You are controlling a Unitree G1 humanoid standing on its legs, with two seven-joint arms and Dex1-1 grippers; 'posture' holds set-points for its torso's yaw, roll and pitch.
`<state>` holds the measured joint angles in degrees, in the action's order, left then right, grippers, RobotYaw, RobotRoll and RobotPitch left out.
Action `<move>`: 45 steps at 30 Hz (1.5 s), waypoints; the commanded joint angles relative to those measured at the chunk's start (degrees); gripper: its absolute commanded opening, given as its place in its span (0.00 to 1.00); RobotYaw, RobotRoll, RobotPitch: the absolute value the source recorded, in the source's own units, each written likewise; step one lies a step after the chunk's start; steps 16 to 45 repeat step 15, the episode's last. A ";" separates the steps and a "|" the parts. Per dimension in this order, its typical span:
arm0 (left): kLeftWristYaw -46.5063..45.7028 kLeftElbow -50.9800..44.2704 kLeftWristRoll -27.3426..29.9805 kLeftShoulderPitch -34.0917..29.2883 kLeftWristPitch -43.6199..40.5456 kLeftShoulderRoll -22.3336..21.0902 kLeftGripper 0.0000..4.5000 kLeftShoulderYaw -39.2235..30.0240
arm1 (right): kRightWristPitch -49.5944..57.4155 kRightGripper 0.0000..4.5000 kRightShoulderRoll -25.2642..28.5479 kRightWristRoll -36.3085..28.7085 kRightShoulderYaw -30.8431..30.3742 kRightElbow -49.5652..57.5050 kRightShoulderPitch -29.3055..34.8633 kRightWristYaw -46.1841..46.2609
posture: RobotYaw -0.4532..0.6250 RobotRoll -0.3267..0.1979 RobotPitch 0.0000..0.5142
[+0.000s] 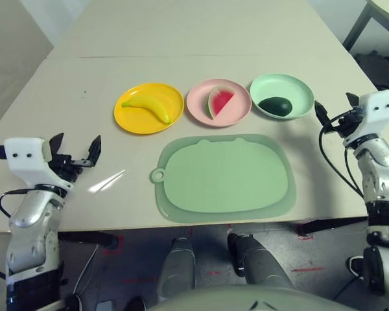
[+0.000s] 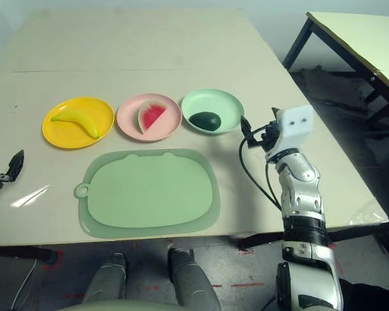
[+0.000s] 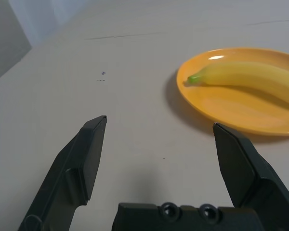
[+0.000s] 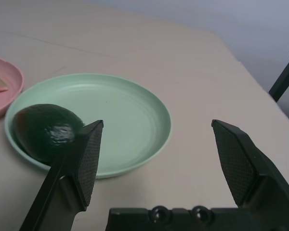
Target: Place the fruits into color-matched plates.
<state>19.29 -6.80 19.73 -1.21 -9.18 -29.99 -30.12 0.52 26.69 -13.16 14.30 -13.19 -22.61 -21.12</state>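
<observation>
Two claws flank our scene, both spread wide and holding nothing: the left claw (image 1: 74, 150) hovers over the near left of the surface (image 1: 84, 84), the right claw (image 4: 156, 156) by the right edge, just beside the mint green plate (image 1: 298, 87). We count three plates in a far row, each carrying one fruit: the banana (image 1: 149, 107) lies in the yellow plate (image 1: 126, 120) at left, the watermelon wedge (image 1: 219, 102) in the pink plate (image 1: 198, 107) in the middle, the avocado (image 1: 275, 106) in the mint green one. One green mat (image 1: 223, 178) lies nearer us.
</observation>
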 commanded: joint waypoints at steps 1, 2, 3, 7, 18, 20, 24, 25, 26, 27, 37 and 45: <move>-0.36 0.20 0.04 1.02 -0.82 -0.33 1.00 0.26 | 4.88 1.00 -1.73 -1.70 0.41 4.34 1.77 1.84 | 0.45 0.62 0.48; -0.55 -0.02 -0.04 1.77 -0.96 -0.34 1.00 0.54 | 6.38 1.00 -2.40 -2.58 1.26 5.66 2.39 2.61 | 0.45 0.62 0.48; -0.71 -0.09 -0.10 2.37 -1.09 -0.35 1.00 0.68 | 7.64 1.00 -2.96 -3.28 2.02 6.81 3.02 3.34 | 0.46 0.62 0.48; -0.90 -0.24 -0.25 3.96 -1.63 -0.28 1.00 1.19 | 9.84 1.00 -3.57 -4.53 3.42 9.71 5.55 4.41 | 0.45 0.62 0.48; -1.64 -0.47 -0.59 4.70 -1.42 0.69 1.00 2.53 | 9.23 1.00 -1.24 -4.36 4.82 8.91 7.22 3.41 | 0.45 0.62 0.47; -1.64 -0.47 -0.59 4.70 -1.42 0.69 1.00 2.53 | 9.23 1.00 -1.24 -4.36 4.82 8.91 7.22 3.41 | 0.45 0.62 0.47; -1.64 -0.47 -0.59 4.70 -1.42 0.69 1.00 2.53 | 9.23 1.00 -1.24 -4.36 4.82 8.91 7.22 3.41 | 0.45 0.62 0.47; -1.64 -0.47 -0.59 4.70 -1.42 0.69 1.00 2.53 | 9.23 1.00 -1.24 -4.36 4.82 8.91 7.22 3.41 | 0.45 0.62 0.47; -1.64 -0.47 -0.59 4.70 -1.42 0.69 1.00 2.53 | 9.23 1.00 -1.24 -4.36 4.82 8.91 7.22 3.41 | 0.45 0.62 0.47; -1.64 -0.47 -0.59 4.70 -1.42 0.69 1.00 2.53 | 9.23 1.00 -1.24 -4.36 4.82 8.91 7.22 3.41 | 0.45 0.62 0.47; -1.64 -0.47 -0.59 4.70 -1.42 0.69 1.00 2.53 | 9.23 1.00 -1.24 -4.36 4.82 8.91 7.22 3.41 | 0.45 0.62 0.47; -1.64 -0.47 -0.59 4.70 -1.42 0.69 1.00 2.53 | 9.23 1.00 -1.24 -4.36 4.82 8.91 7.22 3.41 | 0.45 0.62 0.47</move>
